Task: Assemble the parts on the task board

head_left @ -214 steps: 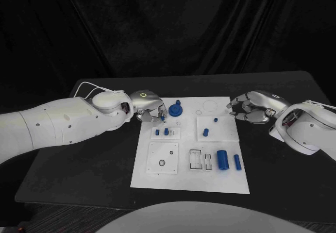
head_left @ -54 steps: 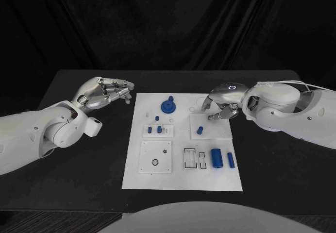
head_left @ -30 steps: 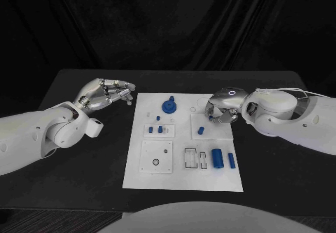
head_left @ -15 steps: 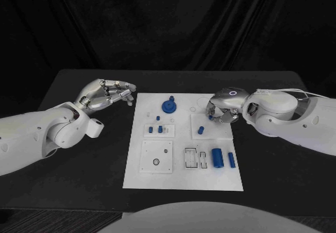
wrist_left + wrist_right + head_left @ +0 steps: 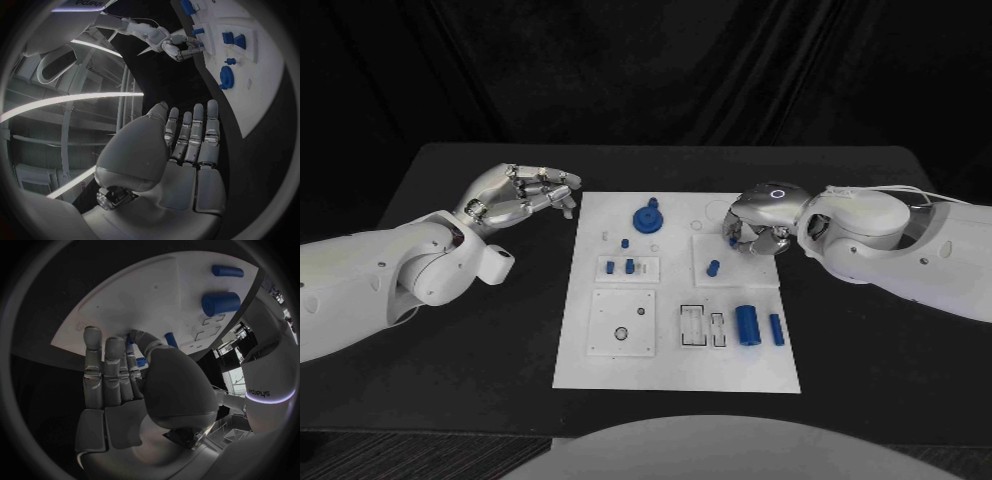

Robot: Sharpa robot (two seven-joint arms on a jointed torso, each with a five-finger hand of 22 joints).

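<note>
A small blue plastic peg (image 5: 733, 240) is between the closing fingers of the right hand (image 5: 759, 222), over the far right part of the white flat task board (image 5: 675, 370). It is judged light, stiff and slippery, best taken by its sides. Its lower end is hidden. The left hand (image 5: 516, 195), left of the board, is empty, fingers loosely curled.

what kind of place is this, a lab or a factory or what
Most likely a robotics lab or test cell: a black table backed by dark curtains, a white task board with small blue parts, and a metal frame with strip lights in the left wrist view.
</note>
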